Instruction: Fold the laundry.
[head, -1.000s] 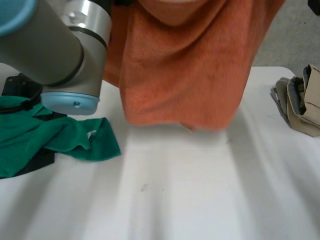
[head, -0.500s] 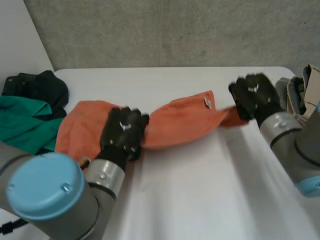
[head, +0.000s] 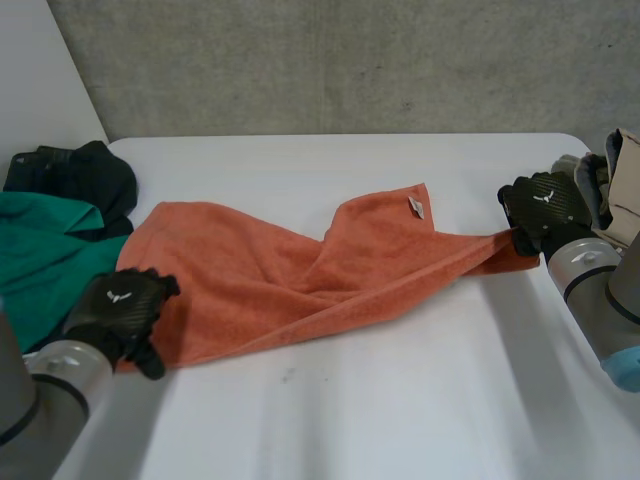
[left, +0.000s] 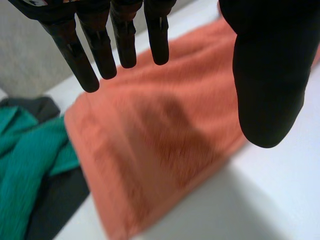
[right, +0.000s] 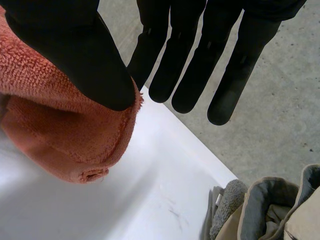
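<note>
An orange towel (head: 300, 270) lies stretched across the white table (head: 400, 400), partly flat, with a fold ridge and a small tag near its far edge. My left hand (head: 120, 305) hovers at the towel's near left corner. In the left wrist view its fingers (left: 125, 40) are straight and spread from the thumb, with the towel (left: 165, 140) below them and nothing held. My right hand (head: 545, 205) is at the towel's right end. There its thumb (right: 75, 55) pinches the bunched corner of the towel (right: 65, 145) against the straight fingers.
A green cloth (head: 40, 260) and a dark garment (head: 75, 170) lie at the table's left edge, close to my left arm. A grey and beige pile of cloth (head: 610, 185) sits at the right edge just behind my right hand. Bare table lies in front of the towel.
The towel, held up before the camera a second ago, now lies on the table. My left hand let go and drew back to the near left corner; my right pulled its end rightward.
</note>
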